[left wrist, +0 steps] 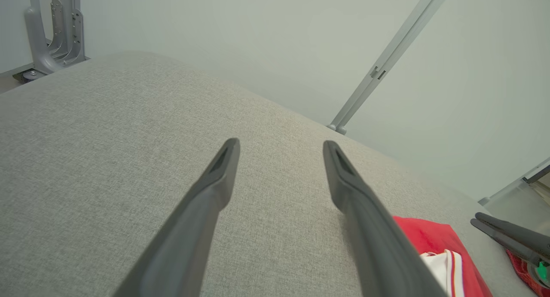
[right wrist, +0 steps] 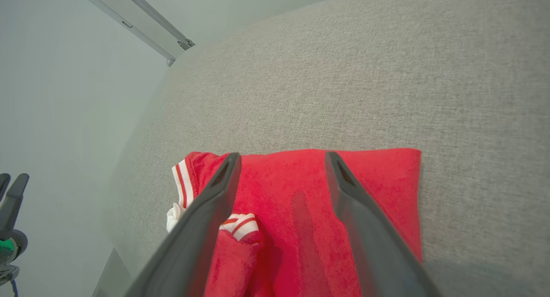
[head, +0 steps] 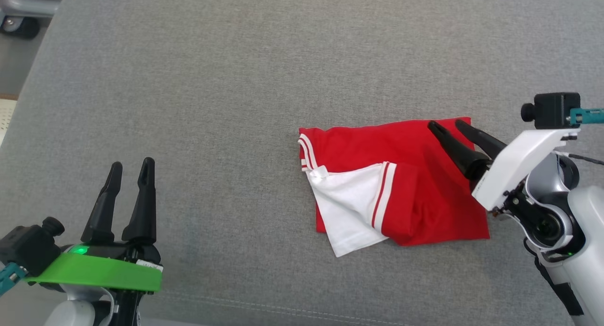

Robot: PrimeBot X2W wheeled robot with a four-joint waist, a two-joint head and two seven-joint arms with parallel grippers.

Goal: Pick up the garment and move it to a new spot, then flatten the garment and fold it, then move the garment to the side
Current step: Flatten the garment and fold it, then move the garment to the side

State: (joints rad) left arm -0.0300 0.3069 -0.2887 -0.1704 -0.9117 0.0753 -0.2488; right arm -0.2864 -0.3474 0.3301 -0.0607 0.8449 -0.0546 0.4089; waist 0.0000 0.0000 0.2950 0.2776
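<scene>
Red folded fabric garment [head: 424, 175] with a white striped sleeve is laid right of centre on the grey woven surface [head: 236, 80], the right gripper [head: 446, 124] held spread and empty over it, so a pinch through all layers is probably needed for the move aside.

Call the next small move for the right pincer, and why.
Probably lower the right pincer and close it on the folded red-and-white fabric garment. It already lies folded on the grey fabric surface, the jaws stand open over its far right part, and the left pincer is open, well away.
</scene>
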